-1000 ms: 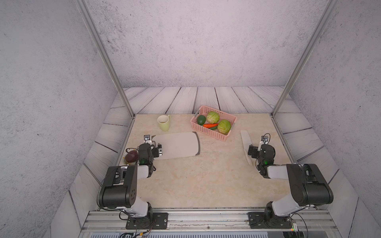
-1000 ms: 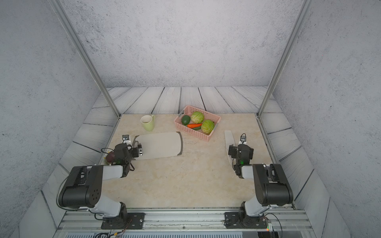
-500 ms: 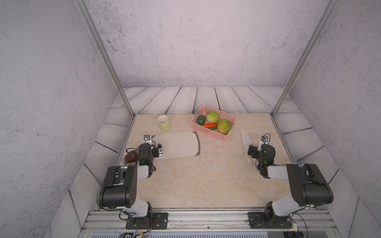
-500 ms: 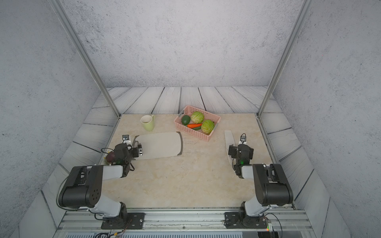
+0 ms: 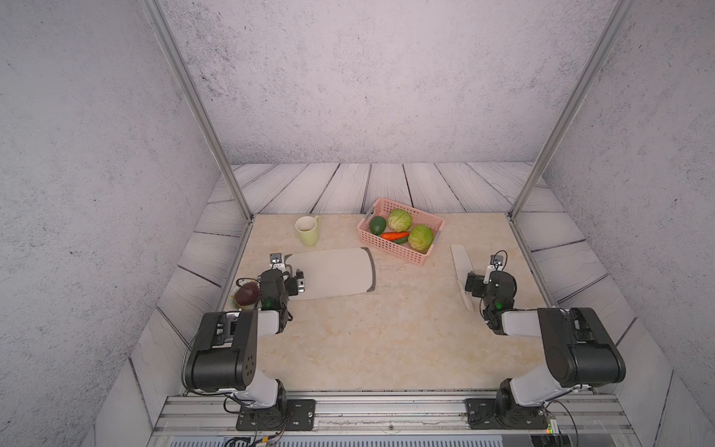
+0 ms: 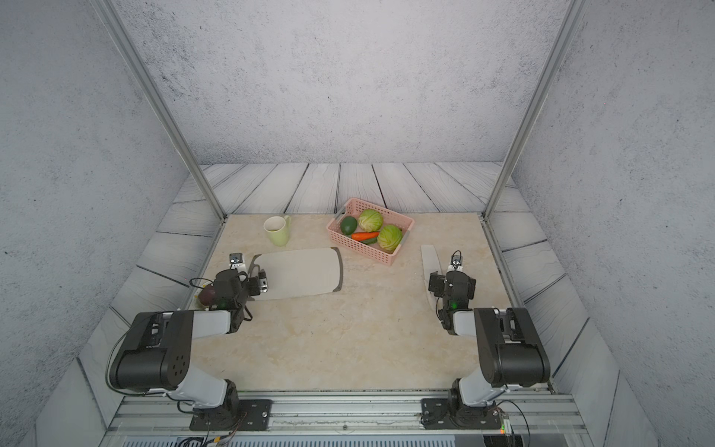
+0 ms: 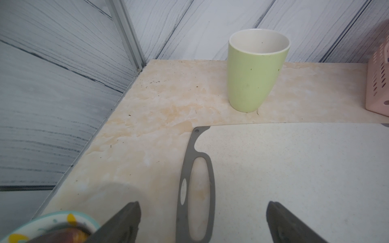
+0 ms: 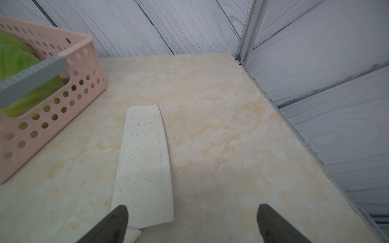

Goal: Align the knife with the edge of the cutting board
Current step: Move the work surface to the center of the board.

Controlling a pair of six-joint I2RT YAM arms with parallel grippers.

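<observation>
I work in a pretend kitchen inside a test box: grey walls, metal posts, a board, mug, veggie basket.

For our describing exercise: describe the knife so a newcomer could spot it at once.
Find the pink basket at the back of the table. On its right-arm side the knife lies flat. Unlike the grey-edged cutting board, it is narrow and wholly cream.

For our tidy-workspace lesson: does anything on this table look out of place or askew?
The knife lies alone on the tabletop, well apart from the cutting board and not set against any of its edges. Nothing looks spilled or damaged.
</observation>
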